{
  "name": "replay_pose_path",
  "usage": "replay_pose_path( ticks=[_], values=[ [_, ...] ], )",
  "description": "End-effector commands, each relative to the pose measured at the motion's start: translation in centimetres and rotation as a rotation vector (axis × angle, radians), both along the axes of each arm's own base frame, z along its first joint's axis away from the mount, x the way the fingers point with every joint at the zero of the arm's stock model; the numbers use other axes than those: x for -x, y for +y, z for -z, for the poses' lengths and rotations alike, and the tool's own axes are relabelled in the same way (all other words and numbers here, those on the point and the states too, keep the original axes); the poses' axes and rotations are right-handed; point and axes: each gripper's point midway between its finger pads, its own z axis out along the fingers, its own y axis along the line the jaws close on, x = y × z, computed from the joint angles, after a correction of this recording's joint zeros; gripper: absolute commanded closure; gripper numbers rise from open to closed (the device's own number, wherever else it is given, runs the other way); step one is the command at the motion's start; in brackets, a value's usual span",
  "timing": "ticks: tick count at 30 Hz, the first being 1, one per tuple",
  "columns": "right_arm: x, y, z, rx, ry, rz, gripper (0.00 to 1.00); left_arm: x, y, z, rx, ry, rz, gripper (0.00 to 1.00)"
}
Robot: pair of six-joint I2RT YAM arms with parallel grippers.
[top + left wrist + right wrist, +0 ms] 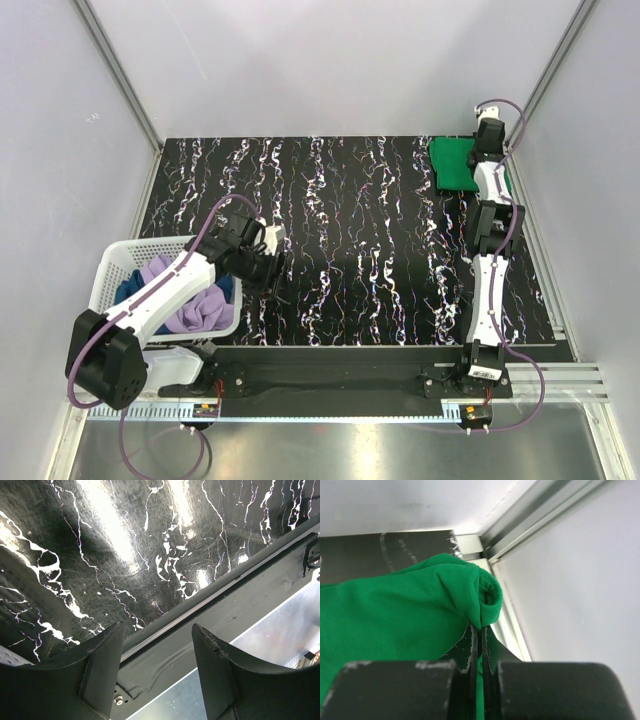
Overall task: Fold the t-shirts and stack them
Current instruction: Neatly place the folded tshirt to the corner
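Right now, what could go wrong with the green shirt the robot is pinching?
1. The right pincer grips only a thin fold of the green t-shirt, so the cloth might slip out if pulled.
2. The shirt sits in the far corner beside the wall and metal rail; the pincer could bump there, or the cloth could snag.
3. The left pincer is open and empty near the basket, so it may not help steady the shirt.

A robotics lab test cell — plain pale panel walls (330, 60) in aluminium framing (120, 78) close around three sides of a black marble-patterned tabletop (350, 220), with two cabled robot arms (165, 290) bolted to a base plate (340, 372) along its near edge.
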Motion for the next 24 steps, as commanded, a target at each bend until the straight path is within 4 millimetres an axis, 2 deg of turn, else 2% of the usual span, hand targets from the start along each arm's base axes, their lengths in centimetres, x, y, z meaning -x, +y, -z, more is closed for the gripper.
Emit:
replay_pose_path(
  ticks=[1, 6, 8, 9, 10, 11, 13, 14, 16, 18, 19, 20, 21, 22, 23, 24],
  values=[
    [-1.2, -1.2, -2.9, 0.018, -0.13, 0.017, 1.0, -0.8, 0.0, -1.5, 0.017, -0.054, -0.018, 0.39],
    [-2.0, -1.2, -3.6, 0.009, -0.187, -0.008, 1.0, -0.3, 0.4, -1.4, 0.006, -0.047, -0.033, 0.38],
    [-2.3, -1.0, -4.3, 0.0, -0.204, -0.027, 0.88, -0.1, 0.6, -1.5, 0.004, -0.045, -0.036, 0.38],
    [-2.3, -0.8, -4.7, -0.014, -0.214, -0.029, 0.72, 0.0, 0.6, -1.7, 0.007, -0.046, -0.043, 0.38],
    [-2.2, -1.0, -5.2, -0.017, -0.227, -0.008, 0.3, 0.0, 0.6, -1.8, 0.012, -0.051, -0.047, 0.38],
    [-2.0, -1.2, -6.4, -0.014, -0.246, 0.014, 0.18, 0.1, 0.6, -2.0, 0.017, -0.052, -0.048, 0.38],
    [-0.9, -2.0, -7.8, -0.022, -0.243, 0.087, 0.07, 0.1, 0.4, -2.3, 0.034, -0.052, -0.055, 0.38],
    [-0.5, -1.9, -10.4, -0.027, -0.265, 0.104, 0.06, 0.0, 0.3, -2.6, 0.041, -0.062, -0.059, 0.38],
    [1.3, -1.4, -12.4, -0.027, -0.235, 0.175, 0.03, -0.4, 0.0, -3.3, 0.061, -0.076, -0.072, 0.38],
    [2.9, 1.1, -17.5, -0.054, -0.254, 0.182, 0.02, -1.1, -0.8, -4.7, 0.104, -0.099, -0.089, 0.37],
    [3.9, 1.9, -18.3, -0.069, -0.242, 0.199, 0.02, -1.8, -1.3, -5.4, 0.13, -0.123, -0.094, 0.37],
    [5.9, 3.0, -21.3, -0.088, -0.227, 0.206, 0.0, -2.4, -1.8, -6.5, 0.16, -0.136, -0.107, 0.36],
    [6.6, 5.2, -22.4, -0.139, -0.243, 0.209, 0.0, -2.7, -2.3, -7.2, 0.184, -0.146, -0.113, 0.35],
    [7.6, 6.6, -22.5, -0.173, -0.214, 0.2, 0.0, -3.3, -2.7, -8.1, 0.211, -0.167, -0.119, 0.34],
    [10.2, 8.4, -24.9, -0.206, -0.189, 0.183, 0.0, -3.8, -3.1, -9.2, 0.241, -0.176, -0.141, 0.32],
    [11.2, 10.0, -25.4, -0.278, -0.201, 0.188, 0.0, -4.0, -3.5, -9.9, 0.265, -0.185, -0.146, 0.31]
  ],
)
